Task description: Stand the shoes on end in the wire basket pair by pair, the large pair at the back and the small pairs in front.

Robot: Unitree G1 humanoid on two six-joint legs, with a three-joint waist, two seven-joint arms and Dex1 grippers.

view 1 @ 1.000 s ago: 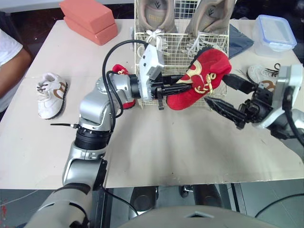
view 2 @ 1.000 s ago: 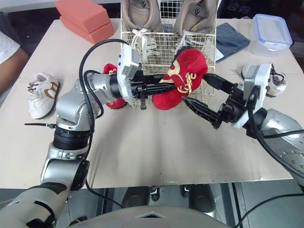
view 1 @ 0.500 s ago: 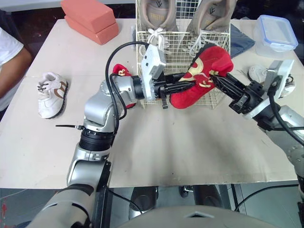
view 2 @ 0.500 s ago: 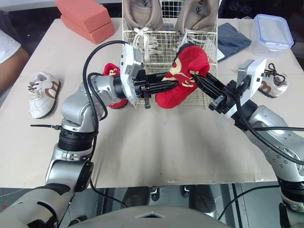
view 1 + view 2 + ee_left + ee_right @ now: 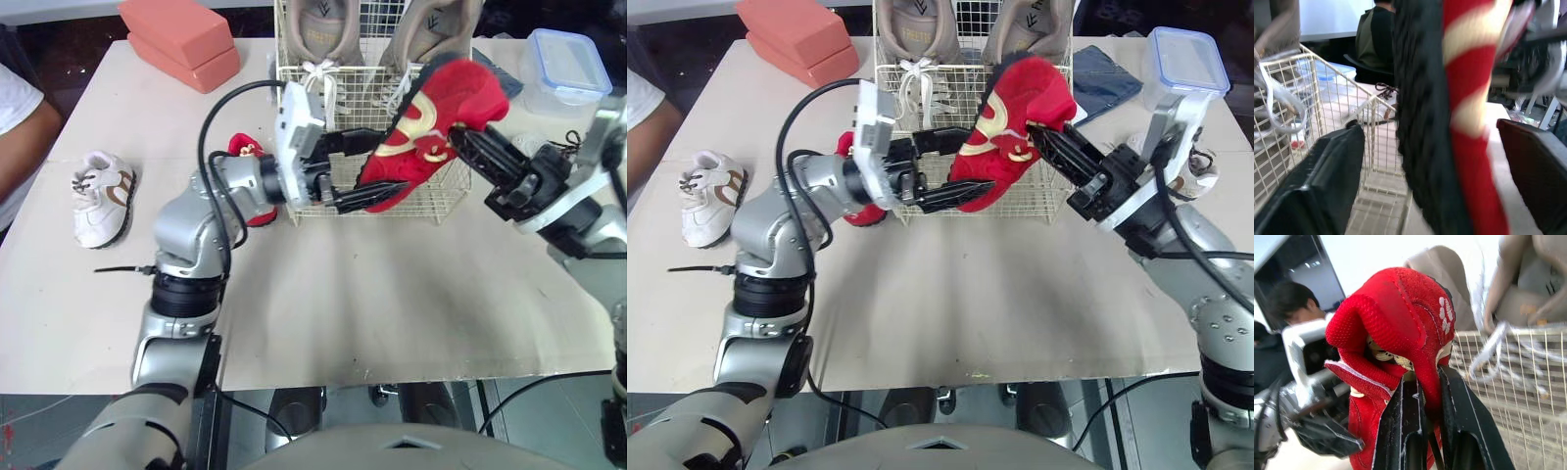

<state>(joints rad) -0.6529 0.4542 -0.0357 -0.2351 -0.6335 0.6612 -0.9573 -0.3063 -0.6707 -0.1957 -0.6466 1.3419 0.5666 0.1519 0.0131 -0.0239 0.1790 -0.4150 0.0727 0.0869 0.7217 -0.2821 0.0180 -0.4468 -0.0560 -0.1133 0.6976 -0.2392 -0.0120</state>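
Red shoe [image 5: 431,127], one, clamped at collar by right gripper [image 5: 1430,382], tilted above wire basket [image 5: 441,199] front; left gripper [image 5: 970,160] spread open around its sole. Two tan shoes [image 5: 318,29] noted beyond both grippers.

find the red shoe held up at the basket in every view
left eye view: upper right of centre, red shoe overlapping the wire basket.
right eye view: upper centre, same basket behind.
left wrist view: red-and-cream strip mid-picture, basket beside.
right wrist view: centre, pinched by the right fingers, basket behind.
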